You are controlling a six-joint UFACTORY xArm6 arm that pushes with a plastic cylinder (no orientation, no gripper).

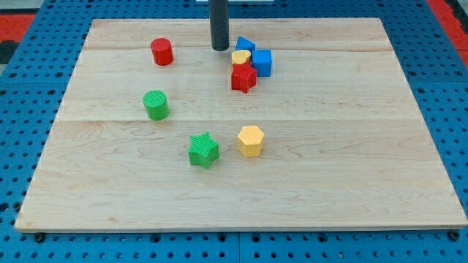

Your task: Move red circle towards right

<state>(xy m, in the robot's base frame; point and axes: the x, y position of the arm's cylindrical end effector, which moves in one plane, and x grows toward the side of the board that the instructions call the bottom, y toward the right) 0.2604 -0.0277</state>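
The red circle (pixel 161 52) is a short red cylinder near the view's top left of the wooden board (pixel 351 146). My tip (pixel 220 48) rests on the board to the right of the red circle, with a clear gap between them. Just right of my tip is a tight cluster: a blue block (pixel 243 44) partly hidden, a small yellow block (pixel 241 57), a blue cube (pixel 262 62) and a red star (pixel 243 78).
A green cylinder (pixel 156 104) stands left of centre. A green star (pixel 203 150) and a yellow hexagon (pixel 250 140) sit near the middle, toward the view's bottom. A blue pegboard surface (pixel 439 88) surrounds the board.
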